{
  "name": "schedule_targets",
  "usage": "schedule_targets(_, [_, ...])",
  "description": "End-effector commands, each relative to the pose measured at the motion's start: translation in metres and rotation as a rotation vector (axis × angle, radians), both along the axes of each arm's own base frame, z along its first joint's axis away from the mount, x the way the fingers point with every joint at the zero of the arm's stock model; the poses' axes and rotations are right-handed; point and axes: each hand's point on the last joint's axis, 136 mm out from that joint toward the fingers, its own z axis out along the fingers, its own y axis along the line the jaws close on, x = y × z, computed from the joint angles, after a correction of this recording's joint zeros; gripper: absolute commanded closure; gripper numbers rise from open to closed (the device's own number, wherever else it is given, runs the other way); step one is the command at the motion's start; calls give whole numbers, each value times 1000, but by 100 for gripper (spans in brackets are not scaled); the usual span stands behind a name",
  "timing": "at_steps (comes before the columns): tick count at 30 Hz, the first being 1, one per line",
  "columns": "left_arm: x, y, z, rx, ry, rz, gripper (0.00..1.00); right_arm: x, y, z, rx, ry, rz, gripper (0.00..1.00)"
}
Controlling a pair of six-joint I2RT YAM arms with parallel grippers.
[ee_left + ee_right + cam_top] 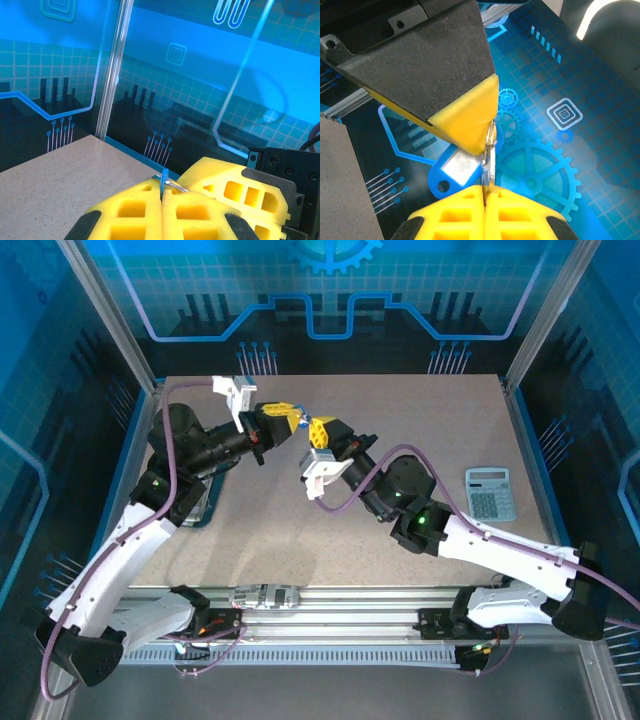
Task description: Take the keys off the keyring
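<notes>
Both grippers meet in the air over the back middle of the table (330, 530). My left gripper (291, 420) (163, 192) is shut on the key (164, 181) tag, a flat blue piece seen edge-on between its yellow pads. In the right wrist view the tag (454, 169) shows its blue body and whitish label below the left finger (465, 120). My right gripper (312, 428) (485, 189) is shut on the keyring (490, 157), a thin grey metal loop that still passes through the tag. The keyring (175, 184) also lies across the left fingertips.
A grey calculator (490, 492) lies at the table's right edge. A dark flat object (197, 508) sits under the left arm. A small metal piece (265, 595) rests on the front rail. Blue panel walls close in the back and sides.
</notes>
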Motion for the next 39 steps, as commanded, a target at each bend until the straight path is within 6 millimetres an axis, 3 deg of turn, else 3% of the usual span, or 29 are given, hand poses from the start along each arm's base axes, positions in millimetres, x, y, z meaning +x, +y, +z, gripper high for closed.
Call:
schedule_targets(1, [-31, -40, -24, 63, 71, -221, 100, -46, 64, -32, -155, -37, 286, 100])
schedule_targets(20, [-40, -67, -56, 133, 147, -298, 100, -39, 55, 3, -11, 0, 282, 100])
schedule_targets(29, [-44, -75, -71, 180, 171, -314, 100, -37, 51, 6, -6, 32, 282, 100])
schedule_targets(39, [-47, -83, -77, 195, 190, -340, 100, -34, 25, 26, 132, 147, 355, 100])
